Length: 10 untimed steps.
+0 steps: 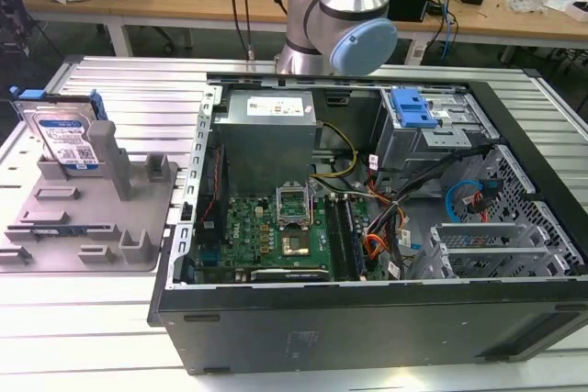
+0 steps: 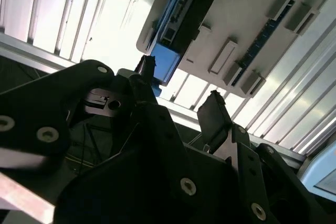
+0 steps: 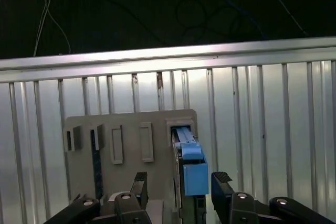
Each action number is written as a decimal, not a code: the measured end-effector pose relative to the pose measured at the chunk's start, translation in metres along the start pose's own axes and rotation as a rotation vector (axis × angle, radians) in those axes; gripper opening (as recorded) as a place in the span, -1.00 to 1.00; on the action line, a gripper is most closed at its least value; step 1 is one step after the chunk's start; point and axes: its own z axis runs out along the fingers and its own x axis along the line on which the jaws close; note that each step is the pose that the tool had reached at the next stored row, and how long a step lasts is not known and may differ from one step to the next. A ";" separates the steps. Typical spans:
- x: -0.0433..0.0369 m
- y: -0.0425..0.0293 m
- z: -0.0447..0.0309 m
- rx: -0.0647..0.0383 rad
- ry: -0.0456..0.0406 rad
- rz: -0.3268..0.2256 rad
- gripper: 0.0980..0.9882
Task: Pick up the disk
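Note:
The disk (image 1: 64, 140) stands on edge in the grey fixture (image 1: 92, 218) at the exterior view's left, its white-and-blue label facing out and a blue rail along its top. In the first wrist view I see the disk (image 3: 189, 169) edge-on, blue rail uppermost, in a slot of the fixture (image 3: 131, 129). My gripper (image 3: 180, 181) hangs above it, open, one finger on each side of the disk's line, touching nothing. The second wrist view shows the gripper (image 2: 179, 85) open, the disk's blue end (image 2: 165, 61) beyond the fingertips (image 2: 212, 103), and the fixture (image 2: 252, 14).
An open computer case (image 1: 367, 227) with a blue drive-bay bracket (image 1: 412, 107) lies to the exterior view's right of the fixture. Both rest on a ribbed metal table (image 1: 92, 319). The table's edge (image 3: 168, 56) runs just past the fixture, with dark floor and cables beyond.

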 end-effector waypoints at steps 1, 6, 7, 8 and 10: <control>0.0000 0.0000 0.0000 0.000 0.0000 0.000 0.13; -0.0004 -0.0021 0.0004 0.000 0.0002 -0.003 0.13; -0.0008 -0.0052 0.0010 -0.002 -0.0017 -0.014 0.13; -0.0010 -0.0067 0.0018 -0.006 -0.0036 -0.030 0.13; -0.0012 -0.0089 0.0035 -0.011 -0.0070 -0.060 0.13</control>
